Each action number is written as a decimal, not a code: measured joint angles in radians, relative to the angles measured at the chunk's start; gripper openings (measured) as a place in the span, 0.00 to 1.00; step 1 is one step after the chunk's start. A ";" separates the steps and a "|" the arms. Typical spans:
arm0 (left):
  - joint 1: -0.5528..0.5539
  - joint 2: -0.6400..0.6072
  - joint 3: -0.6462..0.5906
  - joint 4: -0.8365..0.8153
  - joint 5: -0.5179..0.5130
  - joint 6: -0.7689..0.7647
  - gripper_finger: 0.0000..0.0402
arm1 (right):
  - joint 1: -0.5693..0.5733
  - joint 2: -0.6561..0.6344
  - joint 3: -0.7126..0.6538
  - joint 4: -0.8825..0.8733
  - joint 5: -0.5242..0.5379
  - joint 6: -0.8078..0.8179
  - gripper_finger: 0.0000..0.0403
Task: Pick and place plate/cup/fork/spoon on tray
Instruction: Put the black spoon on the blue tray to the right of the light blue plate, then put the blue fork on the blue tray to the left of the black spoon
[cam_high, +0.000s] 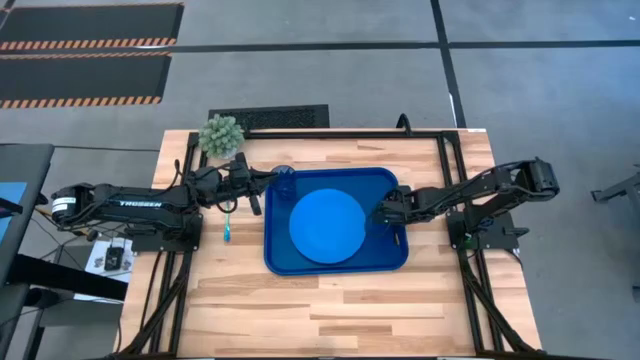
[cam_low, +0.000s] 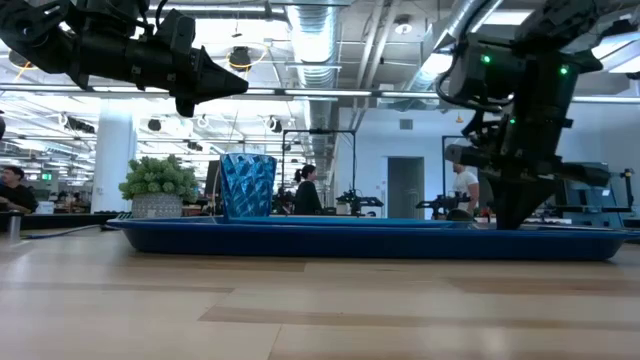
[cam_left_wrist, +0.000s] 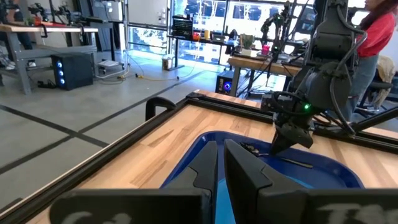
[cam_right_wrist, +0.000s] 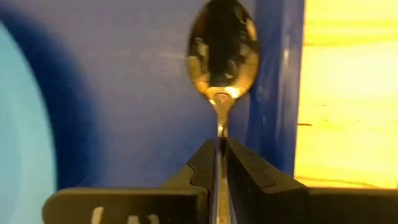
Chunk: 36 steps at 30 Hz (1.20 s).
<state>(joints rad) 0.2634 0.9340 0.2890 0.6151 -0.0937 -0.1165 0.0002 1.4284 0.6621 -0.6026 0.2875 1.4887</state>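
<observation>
Right gripper (cam_high: 384, 211) is down inside the tray (cam_high: 277, 258), at its right end just beside the plate (cam_high: 327, 227) — fingers (cam_right_wrist: 200, 163) still partly open around the spoon (cam_right_wrist: 222, 53) handle, w/ the spoon bowl sticking out ahead over the tray floor, close to the tray's rim. In the low view the right gripper (cam_low: 517, 215) points straight down, tip at tray level; can't tell if the spoon touches the floor.

Left gripper (cam_high: 262, 186) hovers by the tray's far-left corner, near the cup (cam_high: 286, 181). Its fingers (cam_left_wrist: 205, 165) are nearly together, only a thin gap, nothing betw. them. Low view shows the left gripper (cam_low: 222, 81) well above the surface, clear of the cup (cam_low: 248, 185).

Plate lies flat in the middle of the tray. Cup stands upright in the tray's far-left corner. Fork (cam_high: 227, 230) lies on the wooden surface (cam_high: 350, 300), left of the tray, under the left arm — not on the tray.

Potted plant (cam_high: 221, 133) sits at the far-left edge of the surface, apart from the tray
</observation>
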 joint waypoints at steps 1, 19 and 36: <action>0.000 0.000 0.000 0.000 0.000 0.000 0.04 | 0.000 0.000 0.010 -0.009 0.003 -0.017 0.15; 0.000 -0.003 0.000 -0.051 0.064 0.066 0.02 | -0.001 -0.026 -0.032 0.549 0.067 -0.874 0.01; -0.214 -0.170 0.185 -0.875 -0.204 -0.148 0.00 | -0.369 -0.162 -0.226 1.166 -0.363 -1.393 0.01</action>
<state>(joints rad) 0.0498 0.7643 0.4744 -0.2603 -0.2975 -0.2646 -0.3686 1.2663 0.4362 0.5637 -0.0756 0.0956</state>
